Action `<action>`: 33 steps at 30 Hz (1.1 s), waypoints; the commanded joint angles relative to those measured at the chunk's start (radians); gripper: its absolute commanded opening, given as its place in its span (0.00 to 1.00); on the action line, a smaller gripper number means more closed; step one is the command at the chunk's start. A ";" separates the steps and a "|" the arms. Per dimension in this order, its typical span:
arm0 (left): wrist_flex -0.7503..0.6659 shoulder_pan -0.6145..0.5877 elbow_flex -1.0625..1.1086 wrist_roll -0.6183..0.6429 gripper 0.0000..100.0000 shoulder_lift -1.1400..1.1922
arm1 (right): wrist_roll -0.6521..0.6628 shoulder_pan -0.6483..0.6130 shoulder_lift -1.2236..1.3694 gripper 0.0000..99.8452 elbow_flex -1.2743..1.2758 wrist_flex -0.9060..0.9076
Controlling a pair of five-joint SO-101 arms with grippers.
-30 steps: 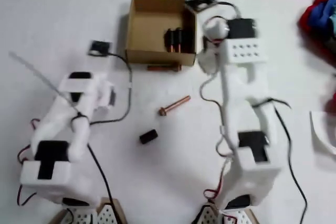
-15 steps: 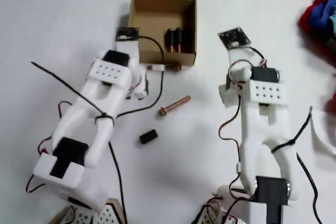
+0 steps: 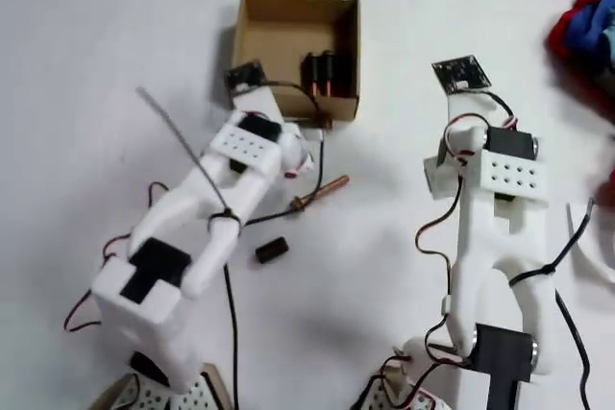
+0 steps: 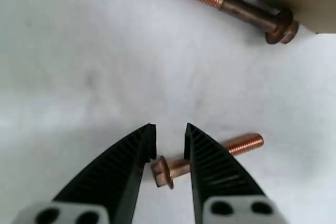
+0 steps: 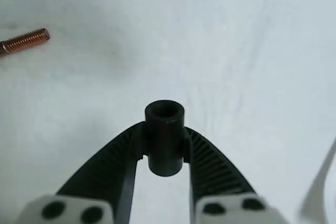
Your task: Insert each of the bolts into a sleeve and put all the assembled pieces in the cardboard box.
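Jaws, left gripper (image 4: 168, 139): narrow gap, astride bolt (image 4: 239, 144) by its head.
Jaws, right gripper (image 5: 164, 142): clamped on sleeve (image 5: 164, 124), above table (image 3: 96, 45).
Second bolt (image 4: 231, 8): just beside box (image 3: 252, 40), at its 6 o'clock wall.
Pieces (image 3: 320, 72): two, in box, 4 o'clock corner.
Loose sleeve (image 3: 272, 250): on table, 7 o'clock of bolt.

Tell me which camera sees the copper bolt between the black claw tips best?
Left wrist view: the copper metal bolt lies close up, head between the left gripper's open tips. The high view shows it small beside the arm. The right wrist view catches a threaded tip, perhaps the same bolt.
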 commanded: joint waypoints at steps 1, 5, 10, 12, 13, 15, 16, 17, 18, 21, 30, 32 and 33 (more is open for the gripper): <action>0.023 0.049 -0.012 0.043 0.12 0.005 | 0.002 0.012 -0.048 0.02 -0.008 -0.015; 0.060 0.100 -0.019 0.035 0.12 0.005 | -0.002 0.012 -0.045 0.02 -0.006 -0.035; 0.066 0.130 -0.012 -0.092 0.12 0.011 | -0.005 0.012 -0.048 0.02 -0.008 -0.035; 0.068 0.124 -0.012 -0.118 0.12 0.012 | -0.003 0.012 -0.048 0.02 -0.008 -0.035; 0.066 0.124 -0.012 -0.130 0.12 0.012 | -0.003 0.012 -0.048 0.02 -0.008 -0.035; 0.068 0.123 -0.012 -0.166 0.12 0.012 | -0.003 0.012 -0.048 0.02 -0.008 -0.035; 0.069 0.123 -0.012 -0.187 0.12 0.012 | -0.003 0.012 -0.048 0.02 -0.008 -0.035; 0.069 0.124 -0.010 -0.210 0.12 0.014 | -0.003 0.012 -0.048 0.02 -0.008 -0.035; 0.069 0.124 -0.010 -0.236 0.12 0.014 | -0.003 0.012 -0.048 0.02 -0.008 -0.035; 0.071 0.124 -0.010 -0.333 0.12 0.014 | -0.003 0.012 -0.048 0.02 -0.008 -0.035; 0.068 0.127 0.018 -0.546 0.12 0.071 | -0.003 0.012 -0.048 0.02 -0.008 -0.035; 0.069 0.127 0.015 -0.588 0.12 0.129 | -0.003 0.012 -0.048 0.02 -0.008 -0.035; 0.071 0.126 0.010 -0.594 0.12 0.155 | -0.003 0.012 -0.048 0.02 -0.008 -0.035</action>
